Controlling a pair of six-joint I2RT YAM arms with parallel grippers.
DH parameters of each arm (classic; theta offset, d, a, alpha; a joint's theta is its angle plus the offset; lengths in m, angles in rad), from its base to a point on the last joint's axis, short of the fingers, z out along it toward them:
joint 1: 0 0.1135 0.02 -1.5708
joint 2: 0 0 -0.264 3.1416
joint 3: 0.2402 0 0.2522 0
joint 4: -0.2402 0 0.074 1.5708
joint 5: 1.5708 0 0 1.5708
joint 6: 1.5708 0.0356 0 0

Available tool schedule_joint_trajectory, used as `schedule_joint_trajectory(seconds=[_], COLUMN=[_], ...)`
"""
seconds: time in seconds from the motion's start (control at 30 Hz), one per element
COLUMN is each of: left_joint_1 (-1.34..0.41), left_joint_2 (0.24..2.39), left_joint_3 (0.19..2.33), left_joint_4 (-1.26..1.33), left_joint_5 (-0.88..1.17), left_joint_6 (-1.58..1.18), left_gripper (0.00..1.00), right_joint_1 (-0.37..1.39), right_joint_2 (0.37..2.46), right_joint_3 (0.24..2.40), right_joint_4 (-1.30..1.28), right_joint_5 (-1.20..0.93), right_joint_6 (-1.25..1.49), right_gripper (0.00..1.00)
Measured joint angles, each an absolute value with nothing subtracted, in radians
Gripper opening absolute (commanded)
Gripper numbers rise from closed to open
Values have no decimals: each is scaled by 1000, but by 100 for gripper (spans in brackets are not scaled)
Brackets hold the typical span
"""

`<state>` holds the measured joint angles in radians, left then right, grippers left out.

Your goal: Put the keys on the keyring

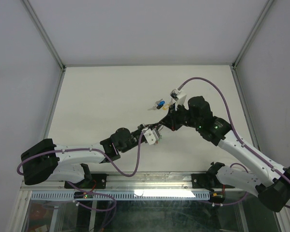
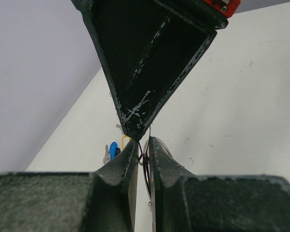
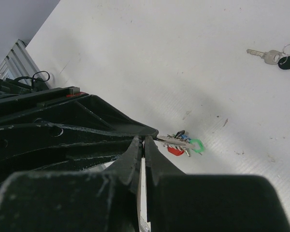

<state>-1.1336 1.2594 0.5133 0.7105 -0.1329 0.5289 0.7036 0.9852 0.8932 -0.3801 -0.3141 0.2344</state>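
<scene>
While meeting tip to tip mid-table, pinches the keyring [image 3: 181, 143] by its thin wire in the narrow left gripper [image 2: 145, 143], green and red bunch poking out beside the right gripper [image 3: 142, 140], clamped tight with nothing seen inside. Leaves the keys [image 3: 273, 55] loose on the table [image 3: 135, 58], well apart from the ring. Looks partly done, with threading of every loose key yet to do.

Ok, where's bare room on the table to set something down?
Bare table runs along the far and left edges, left of the loose keys. Also far right, beyond the right arm. Crowded mid-table, where left gripper and right gripper meet at the keyring.
</scene>
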Motion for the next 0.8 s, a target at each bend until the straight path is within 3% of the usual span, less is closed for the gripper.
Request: schedule_joint_trajectory(seconds=[0.37,0.8], left_joint_1=[-1134,-1134], left_joint_2=[1259,1259], left_joint_3=[514,514], left_joint_4=[712,711], left_joint_5=[-134,-133], left_joint_6=[529,529], left_gripper=[17,0], right_joint_1=[704,704], right_joint_2=[978,975], right_joint_3=[893,894], right_joint_4=[-383,-386], right_joint_5=[-314,-314], right_joint_6=[234,235], right_gripper=[0,0])
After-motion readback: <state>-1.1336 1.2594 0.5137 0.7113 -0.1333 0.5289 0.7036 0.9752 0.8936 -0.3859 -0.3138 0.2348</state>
